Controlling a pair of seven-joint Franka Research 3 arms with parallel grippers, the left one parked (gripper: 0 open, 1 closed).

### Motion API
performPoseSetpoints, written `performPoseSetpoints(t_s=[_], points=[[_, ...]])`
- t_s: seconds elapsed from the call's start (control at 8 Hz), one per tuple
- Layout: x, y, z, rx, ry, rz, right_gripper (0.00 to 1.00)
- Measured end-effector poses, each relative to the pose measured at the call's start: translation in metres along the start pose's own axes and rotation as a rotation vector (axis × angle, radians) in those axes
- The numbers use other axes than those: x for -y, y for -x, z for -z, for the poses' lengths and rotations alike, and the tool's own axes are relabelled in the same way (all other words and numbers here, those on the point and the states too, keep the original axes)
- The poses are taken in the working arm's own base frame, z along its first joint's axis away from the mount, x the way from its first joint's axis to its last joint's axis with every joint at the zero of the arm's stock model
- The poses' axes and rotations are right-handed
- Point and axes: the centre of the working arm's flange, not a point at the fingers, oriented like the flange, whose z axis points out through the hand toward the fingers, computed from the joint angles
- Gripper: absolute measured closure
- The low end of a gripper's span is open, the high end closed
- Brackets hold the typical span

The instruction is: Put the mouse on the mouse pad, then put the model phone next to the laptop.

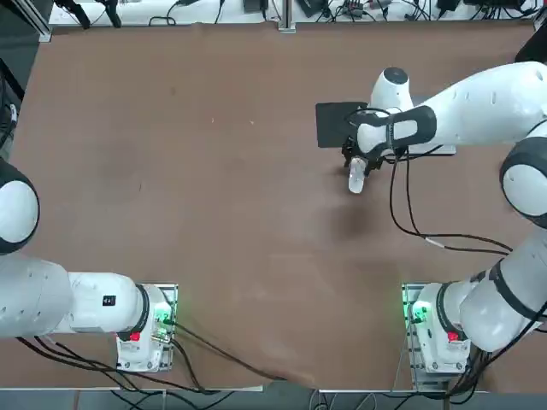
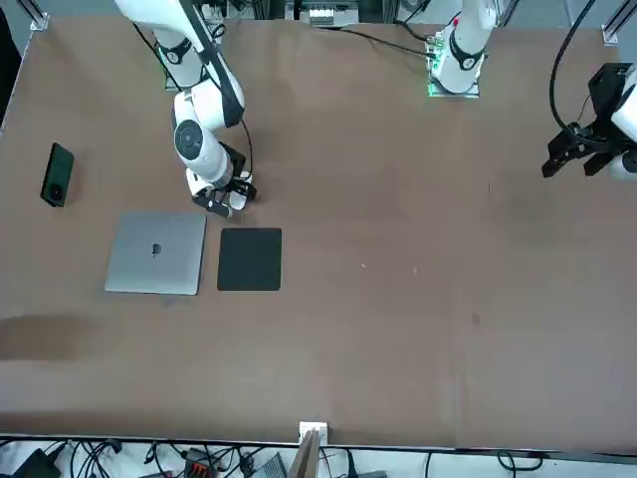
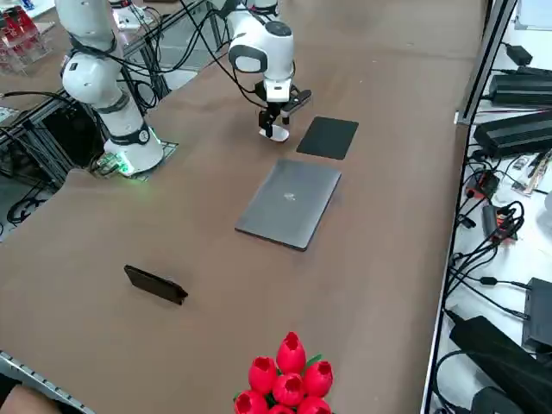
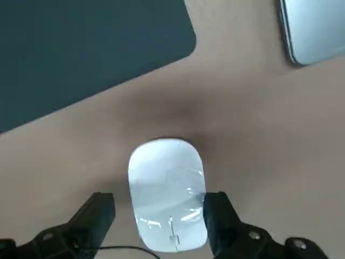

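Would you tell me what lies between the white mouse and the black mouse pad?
Only bare brown table, in the wrist view, separates white oval mouse from black square pad.

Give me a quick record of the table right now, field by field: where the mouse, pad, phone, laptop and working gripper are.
mouse: white mouse between the right gripper's fingers, beside the pad, not on it
gripper: right one, over the mouse; the right finger touches it, a gap on the other side
mouse pad: black mat, bare, beside the laptop
laptop: silver, lid shut
phone: dark phone lying apart from the laptop, toward the table's edge
progress: mouse not yet on the pad
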Motion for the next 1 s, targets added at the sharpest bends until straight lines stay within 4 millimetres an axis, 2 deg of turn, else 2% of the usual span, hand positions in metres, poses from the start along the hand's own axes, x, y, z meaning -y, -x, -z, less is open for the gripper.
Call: performPoseSetpoints(t_s=[1.0], points=[[-0.0028,0.0024,-0.0040,0.025,0.020,-0.001,0.00]])
